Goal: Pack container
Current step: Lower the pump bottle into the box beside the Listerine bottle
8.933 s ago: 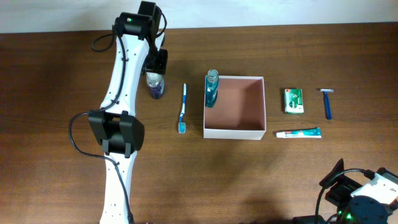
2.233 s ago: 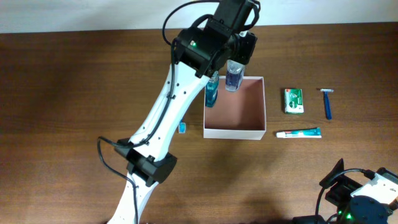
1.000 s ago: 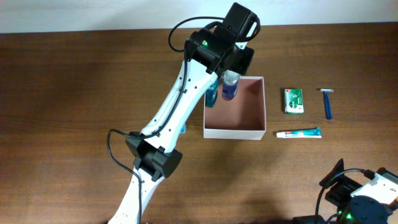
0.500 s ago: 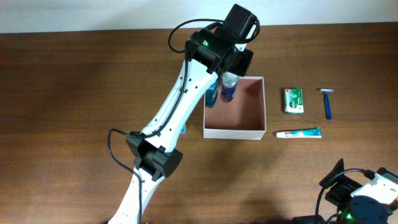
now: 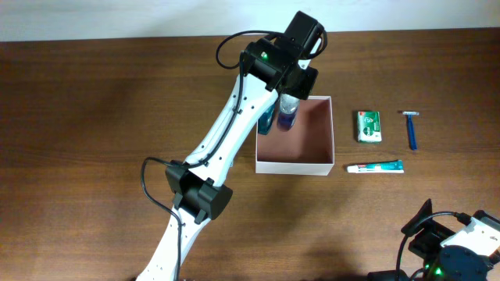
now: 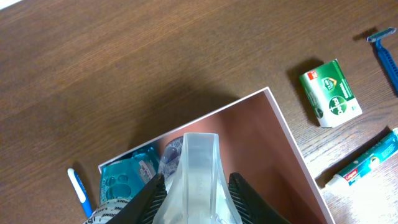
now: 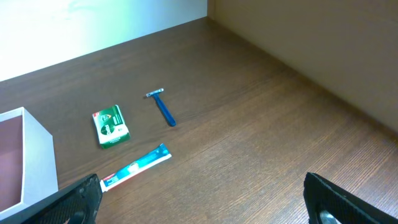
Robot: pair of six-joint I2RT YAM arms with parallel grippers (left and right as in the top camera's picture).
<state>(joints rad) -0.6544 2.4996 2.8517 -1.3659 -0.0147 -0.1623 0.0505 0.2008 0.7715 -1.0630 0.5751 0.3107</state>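
The container (image 5: 295, 165), a white box with a pinkish-brown inside, stands mid-table; it also shows in the left wrist view (image 6: 255, 143) and the right wrist view (image 7: 34, 146). A teal mouthwash bottle (image 5: 266, 121) (image 6: 127, 180) stands in its back left corner. My left gripper (image 5: 290, 95) (image 6: 196, 190) is shut on a clear bottle of purple liquid (image 5: 287, 115) (image 6: 199, 162), held upright inside the box beside the teal bottle. My right gripper (image 7: 202, 199) is open and empty, high at the front right.
A green soap packet (image 5: 369, 126) (image 6: 329, 92) (image 7: 111, 124), a blue razor (image 5: 411, 129) (image 6: 385, 50) (image 7: 163, 107) and a toothpaste tube (image 5: 375, 166) (image 6: 364, 165) (image 7: 135, 167) lie right of the box. A blue toothbrush (image 6: 78, 190) lies left of it.
My left gripper took the clear bottle from the table's left, carried it right and lowered it into the box beside the teal bottle. The right arm has not moved.
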